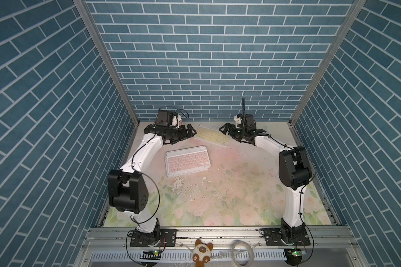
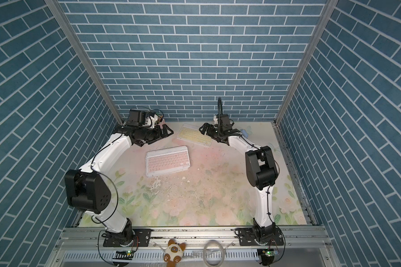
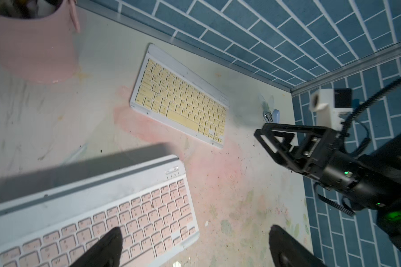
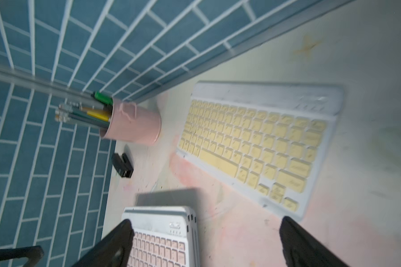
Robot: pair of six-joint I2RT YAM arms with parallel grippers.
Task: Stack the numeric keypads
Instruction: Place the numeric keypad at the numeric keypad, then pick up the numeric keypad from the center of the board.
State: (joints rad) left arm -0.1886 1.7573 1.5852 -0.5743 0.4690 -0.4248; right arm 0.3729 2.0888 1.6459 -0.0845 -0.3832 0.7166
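**Now the yellow keyboard waits between two empty claws**

Plainly, both claws are spread wide and grip nothing. The right claw (image 4: 205, 225) shows its fingers (image 4: 116, 242) far apart in its wrist view, with nothing clamped between them. The left claw (image 3: 196, 230) is just as wide in its own view.

The yellow keyboard (image 1: 212, 135) lies flat on the table (image 1: 241, 185) in the upper centre of both top views, close under the back wall (image 1: 208, 69). Its long axis runs on a slant, from upper left down to lower right. The left claw sits just beside its upper-left short end and the right claw hangs by its right end, so the keyboard lies between the two. I judge the right one slightly nearer.

The pink keyboard (image 1: 187, 160) lies lower left of the yellow one, apart from it. Its edge looks layered, as if it tops a pile, though blur makes that unsure. The next lift would likely carry the yellow keyboard down and left onto it, gripped across its short width.
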